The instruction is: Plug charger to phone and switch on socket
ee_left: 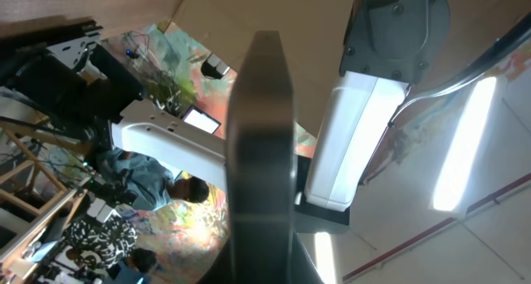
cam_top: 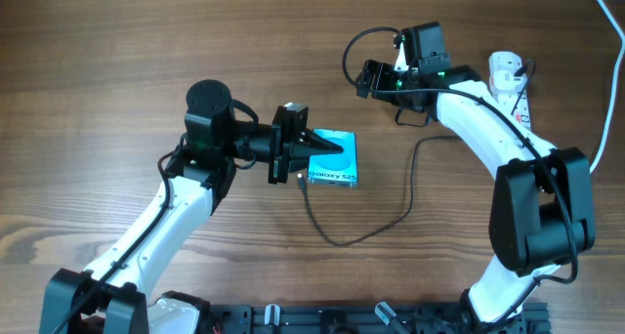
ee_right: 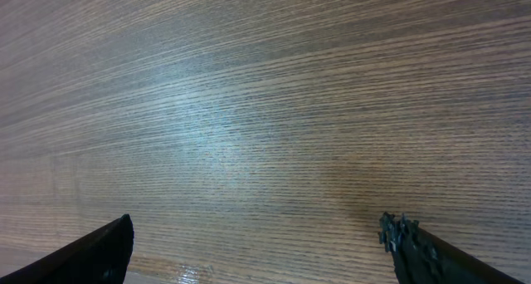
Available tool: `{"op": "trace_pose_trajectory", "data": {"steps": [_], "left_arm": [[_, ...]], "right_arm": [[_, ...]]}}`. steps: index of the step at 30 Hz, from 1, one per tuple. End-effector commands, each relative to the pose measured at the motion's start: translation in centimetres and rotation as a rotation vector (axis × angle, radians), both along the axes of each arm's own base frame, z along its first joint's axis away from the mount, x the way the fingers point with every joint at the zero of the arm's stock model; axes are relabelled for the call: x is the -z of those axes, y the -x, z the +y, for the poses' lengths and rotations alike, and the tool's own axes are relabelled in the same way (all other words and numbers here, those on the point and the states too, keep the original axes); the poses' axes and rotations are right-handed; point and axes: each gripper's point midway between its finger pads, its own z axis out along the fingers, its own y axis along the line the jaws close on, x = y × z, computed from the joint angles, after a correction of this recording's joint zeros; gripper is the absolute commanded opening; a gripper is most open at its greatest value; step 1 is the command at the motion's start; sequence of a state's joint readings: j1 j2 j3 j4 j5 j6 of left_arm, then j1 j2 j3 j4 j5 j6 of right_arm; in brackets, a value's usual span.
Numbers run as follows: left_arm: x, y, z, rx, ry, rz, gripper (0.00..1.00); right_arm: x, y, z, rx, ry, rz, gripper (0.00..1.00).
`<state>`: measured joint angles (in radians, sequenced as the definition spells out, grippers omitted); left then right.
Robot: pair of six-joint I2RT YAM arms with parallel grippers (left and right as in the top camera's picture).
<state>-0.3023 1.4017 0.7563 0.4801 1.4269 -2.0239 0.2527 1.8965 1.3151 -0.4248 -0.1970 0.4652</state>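
The phone (cam_top: 337,164) was held screen-up above the worktop (cam_top: 107,61). The left end effector (cam_top: 330,146) gripped it between its fingers. The charger (cam_top: 344,241) lay on the worktop in a loose loop, its plug free of the phone. The socket (cam_top: 508,75) lay well apart from the phone, with the right end effector (cam_top: 371,78) between them, spread wide and empty.
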Motion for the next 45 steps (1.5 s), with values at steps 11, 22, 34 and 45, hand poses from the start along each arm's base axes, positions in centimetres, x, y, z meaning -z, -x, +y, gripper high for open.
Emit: {"op": "trace_pose_trajectory", "data": {"steps": [11, 22, 34, 45], "left_arm": [[-1.2, 0.6, 0.0, 0.019, -0.010, 0.111, 0.04], [-1.1, -0.7, -0.1, -0.057, -0.015, 0.110, 0.04], [-1.1, -0.7, -0.2, -0.055, -0.011, 0.083, 0.04], [-0.9, -0.8, -0.1, -0.040, 0.094, -0.742, 0.04]], "right_arm": [[0.5, -0.1, -0.1, -0.007, 0.023, -0.002, 1.00], [0.5, -0.1, -0.1, -0.007, 0.023, -0.002, 0.99], [0.5, -0.1, -0.2, -0.008, 0.023, -0.002, 1.00], [0.3, -0.4, -0.1, -0.008, 0.021, -0.014, 1.00]]}}
